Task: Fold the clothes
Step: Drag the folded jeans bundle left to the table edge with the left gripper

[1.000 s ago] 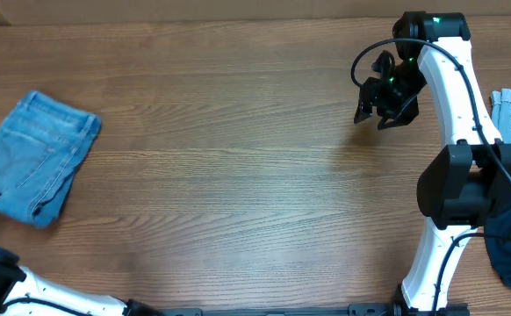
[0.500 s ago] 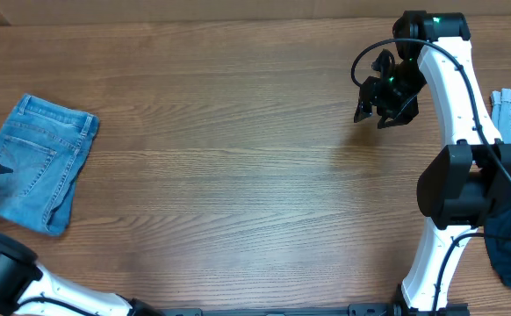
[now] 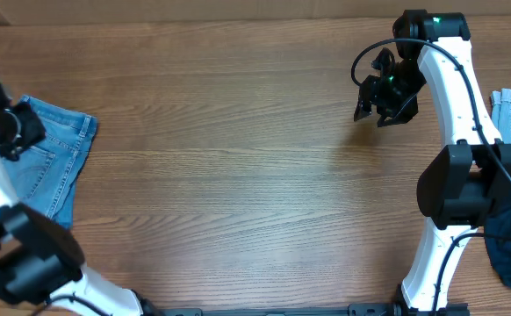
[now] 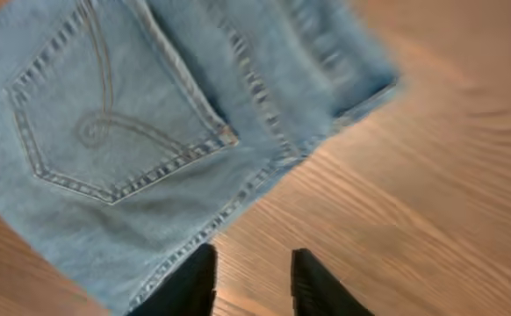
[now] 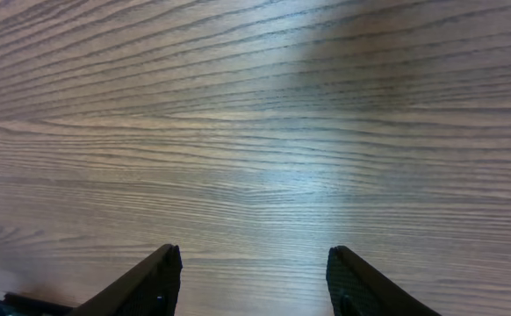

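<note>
Jaws narrowly parted and empty, the black left gripper [image 4: 252,256] is still moving above the table.
Folded light blue washed denim jeans [image 4: 150,114] lie just ahead, long axis slanting across the jaws; the right gripper [image 5: 254,263], spread and empty, hangs well apart.

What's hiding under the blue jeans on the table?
Only the wooden table shows around the jeans. The folded denim lies flat on the wood and covers everything beneath it, so whether anything else sits under the cloth cannot be seen.
</note>
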Motion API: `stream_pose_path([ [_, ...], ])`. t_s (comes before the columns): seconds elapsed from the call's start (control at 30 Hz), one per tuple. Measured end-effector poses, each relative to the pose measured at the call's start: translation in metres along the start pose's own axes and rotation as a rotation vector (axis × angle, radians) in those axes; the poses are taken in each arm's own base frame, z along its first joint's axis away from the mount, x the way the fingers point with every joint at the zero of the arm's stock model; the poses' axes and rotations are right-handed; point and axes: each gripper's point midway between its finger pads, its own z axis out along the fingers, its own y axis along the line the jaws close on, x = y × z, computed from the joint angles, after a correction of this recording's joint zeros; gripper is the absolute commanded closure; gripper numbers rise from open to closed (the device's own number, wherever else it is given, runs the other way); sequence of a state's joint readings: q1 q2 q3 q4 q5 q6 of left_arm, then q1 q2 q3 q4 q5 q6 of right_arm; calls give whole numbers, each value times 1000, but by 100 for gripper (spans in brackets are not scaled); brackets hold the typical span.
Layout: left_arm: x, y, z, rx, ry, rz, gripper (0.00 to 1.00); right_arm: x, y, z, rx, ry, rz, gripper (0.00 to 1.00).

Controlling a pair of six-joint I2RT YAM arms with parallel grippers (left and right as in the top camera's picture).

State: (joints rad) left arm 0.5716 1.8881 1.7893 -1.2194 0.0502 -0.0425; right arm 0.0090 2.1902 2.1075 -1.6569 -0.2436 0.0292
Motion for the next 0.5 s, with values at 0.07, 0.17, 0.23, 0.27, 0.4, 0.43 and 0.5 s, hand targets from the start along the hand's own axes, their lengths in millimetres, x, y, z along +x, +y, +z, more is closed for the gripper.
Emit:
stream_pose_path([
  [0.07,9,6,40,-85,109,18,80,0,0,0,0,2,1,43],
  [0.17,24,20,75,-213,221,26,79,2,0,0,0,7,2,43],
  [0.23,30,26,94,-262,267,21,78,2,0,0,1,7,2,43],
  [0.27,32,30,101,-280,281,19,78,2,0,0,1,7,2,43],
  [0.4,35,35,139,-311,313,-17,81,4,0,0,1,14,4,43],
  [0.43,35,35,142,-313,315,-23,82,4,0,0,1,15,5,43],
  [0.5,29,33,145,-301,290,-31,87,4,0,0,1,17,5,43],
])
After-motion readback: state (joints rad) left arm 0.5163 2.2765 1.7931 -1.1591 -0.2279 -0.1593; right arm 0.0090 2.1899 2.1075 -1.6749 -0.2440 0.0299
